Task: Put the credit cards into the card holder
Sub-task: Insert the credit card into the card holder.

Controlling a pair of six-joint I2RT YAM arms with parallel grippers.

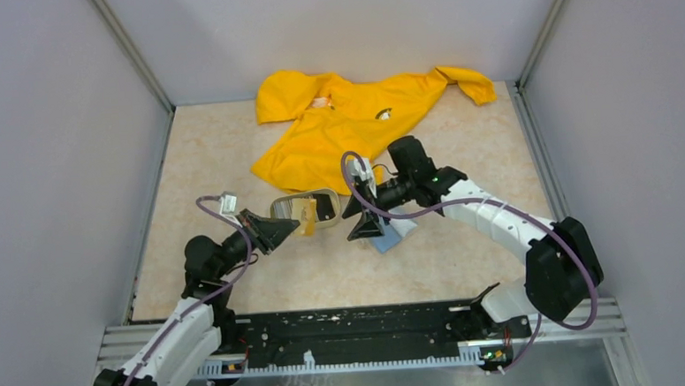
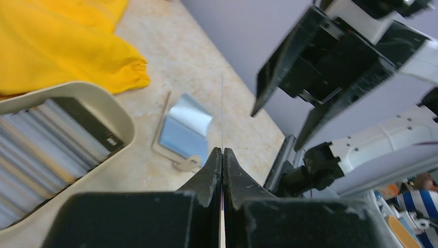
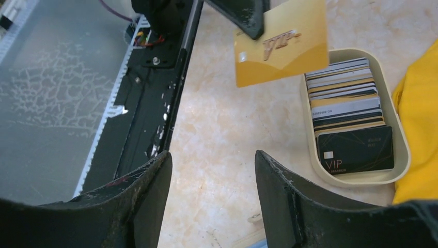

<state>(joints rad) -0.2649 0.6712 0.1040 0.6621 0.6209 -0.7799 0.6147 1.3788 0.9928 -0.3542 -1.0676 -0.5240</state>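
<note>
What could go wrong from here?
The left gripper pinches the gold card near one edge only; it may swivel or slip. The card holder lies loose on the table, the right gripper open beside it, not gripping; a push could slide it. Both grippers are close together, so they might collide.

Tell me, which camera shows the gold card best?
Right wrist: the gold card faces it, VIP lettering readable. Top view shows a tiny tan patch; left wrist sees only its thin edge between shut left fingers.

One tray point(image 3: 361, 179), one holder point(image 2: 183, 132), one jacket point(image 1: 353, 122)
</note>
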